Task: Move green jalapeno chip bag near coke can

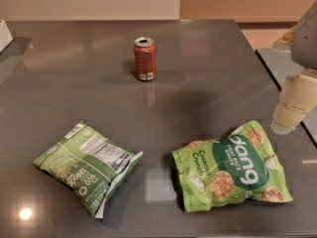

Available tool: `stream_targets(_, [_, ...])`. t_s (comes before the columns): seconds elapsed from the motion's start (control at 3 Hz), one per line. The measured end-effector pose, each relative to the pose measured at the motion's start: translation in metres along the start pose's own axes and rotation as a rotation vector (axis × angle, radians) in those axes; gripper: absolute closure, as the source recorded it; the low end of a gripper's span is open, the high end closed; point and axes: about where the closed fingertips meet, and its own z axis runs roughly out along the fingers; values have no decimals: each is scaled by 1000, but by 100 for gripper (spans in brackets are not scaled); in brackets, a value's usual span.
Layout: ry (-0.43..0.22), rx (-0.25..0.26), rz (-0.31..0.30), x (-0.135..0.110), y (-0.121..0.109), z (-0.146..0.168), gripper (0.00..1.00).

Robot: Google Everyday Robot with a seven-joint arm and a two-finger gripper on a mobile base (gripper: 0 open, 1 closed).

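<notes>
Green jalapeno chip bag [88, 167]: flat on worktop [223, 73], lower left of frame, well apart leftward from pincer [287, 118] at right edge (grip state cannot be told); coke can [145, 59] upper centre.

Grey arm shell and cream hand at the right edge of the view.

Only a slice of the robot shows. The arm shell [306, 33] is a smooth, matte mid-grey casing with a slanted left outline and a rounded lower corner, cut off by the right edge of the view. Below it is the hand [291, 103], over the right rim of the tabletop [208, 73]. It is pale cream to off-white, built of blocky stacked segments with soft corners and faint darker seams between them. It narrows to a rounded, lighter tip at the bottom, and its lower faces are shaded a warmer tan.
</notes>
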Motion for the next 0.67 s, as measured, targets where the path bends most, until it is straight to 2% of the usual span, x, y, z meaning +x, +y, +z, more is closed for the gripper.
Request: stream_targets(0.67, [-24, -1, -6, -10, 0, 1, 0])
